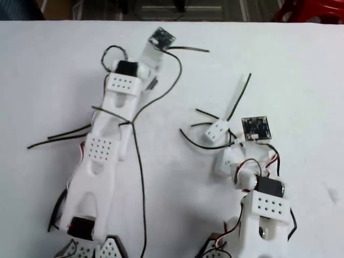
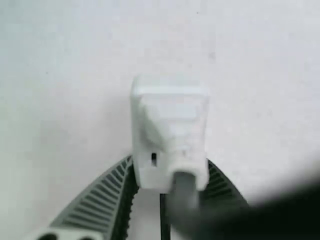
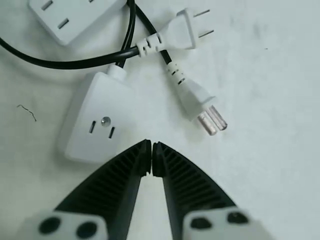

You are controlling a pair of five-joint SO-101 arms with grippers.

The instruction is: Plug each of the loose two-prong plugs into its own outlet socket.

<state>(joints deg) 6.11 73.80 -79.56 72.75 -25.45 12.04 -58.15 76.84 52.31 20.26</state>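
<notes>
Left fingers [image 2: 107, 195]: clamped on the two sides of a white outlet block [image 2: 145, 170], with a white plug [image 2: 172, 120] apparently seated in it and its grey cord [image 2: 182, 200] running back toward the wrist; likely held this way to steady the pair.
Right fingers [image 3: 125, 175]: pressed tip to tip, holding nothing, poised just short of a second outlet block [image 3: 95, 125]; would need to open before any pick.
Table [image 1: 301, 64]: white, carrying both arms and all the cords.
Left arm [image 1: 102, 156]: stretched far across the table.
Right arm [image 1: 266, 207]: folded short, close to the tangle of cords.
Second outlet block: flat, face up, both slots empty, black cord [image 3: 60, 62] leaving its far end; third block [image 3: 75, 17] just beyond, slots also free.
Loose plugs: nearer plug [image 3: 195, 95] and farther plug [image 3: 182, 32], lying flat beside the blocks, in no socket, bodies exposed for a pinch.
Prongs [image 3: 214, 121]: bare, pointing away from the blocks, so likely needing a turn before insertion.
</notes>
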